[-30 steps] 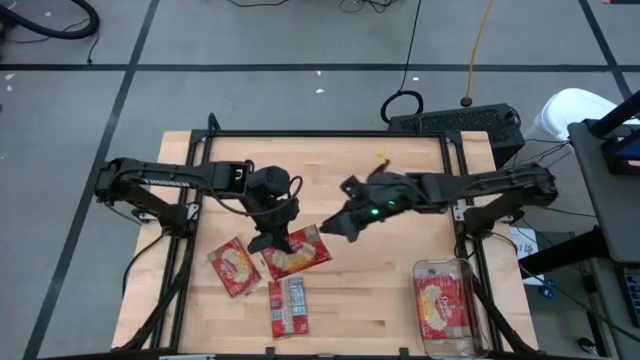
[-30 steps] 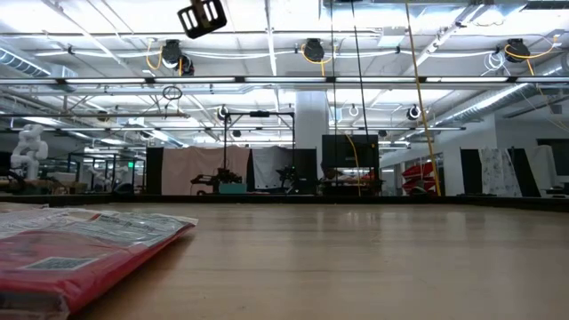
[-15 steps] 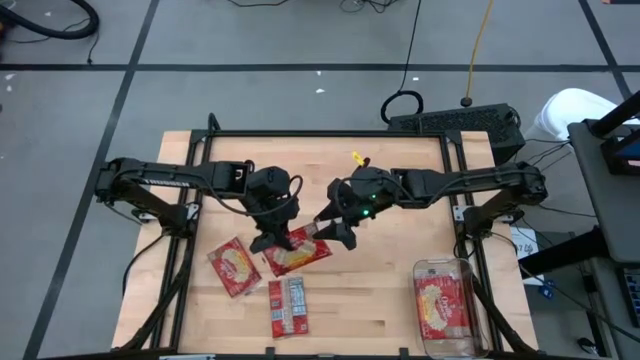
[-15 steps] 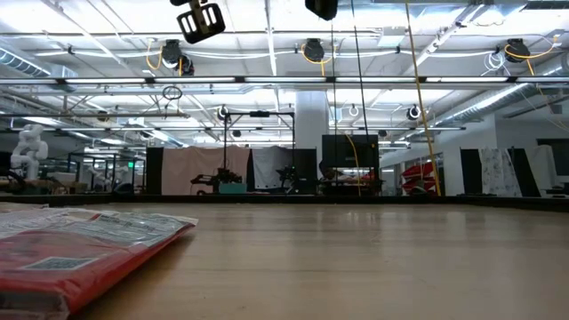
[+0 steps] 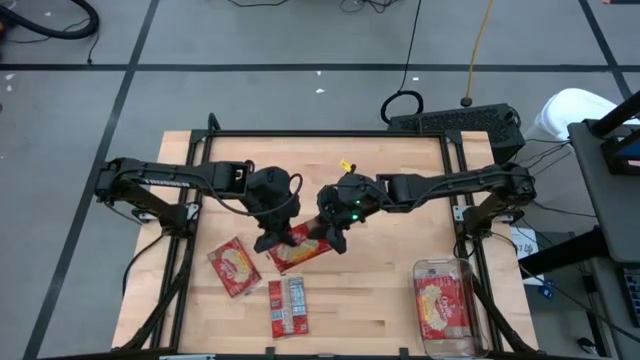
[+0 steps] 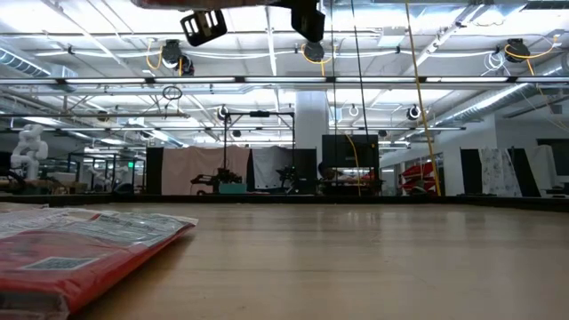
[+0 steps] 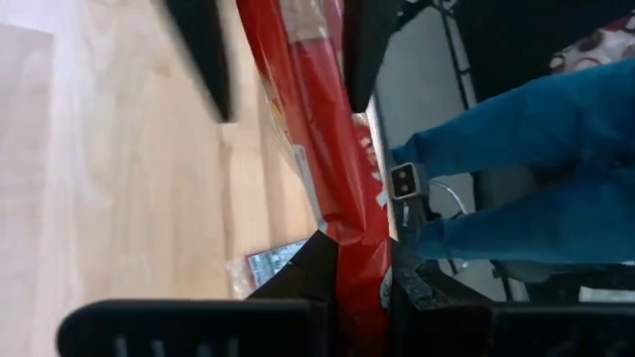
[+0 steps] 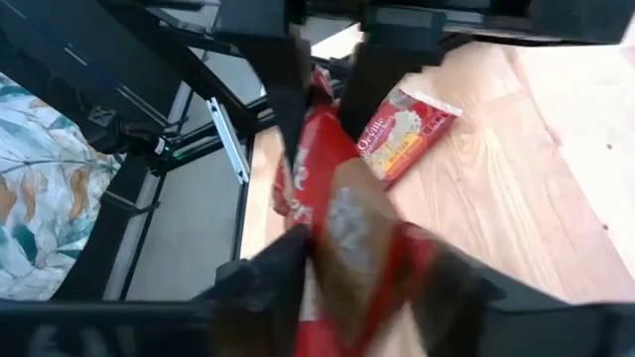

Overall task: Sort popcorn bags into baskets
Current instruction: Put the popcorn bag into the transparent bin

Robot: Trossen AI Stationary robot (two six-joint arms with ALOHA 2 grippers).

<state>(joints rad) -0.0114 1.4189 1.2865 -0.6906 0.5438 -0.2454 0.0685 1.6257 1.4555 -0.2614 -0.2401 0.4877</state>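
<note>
- The left gripper (image 5: 271,240) pinches one edge of the flat red popcorn bag (image 5: 297,250) near the wooden table's (image 5: 400,260) middle.
- The right gripper (image 5: 334,240) has that bag between its half-open jaws; I think it should squeeze firmly before the left lets go.
- The clear plastic basket (image 5: 444,305) waits far right of the bag.

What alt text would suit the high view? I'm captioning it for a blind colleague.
Seen from above, the left pincer is shut on a red popcorn bag at the middle of a wooden table, while the right pincer closes around the same bag's other end. Two more bags lie nearby, and a clear basket at the right edge holds one.
</note>
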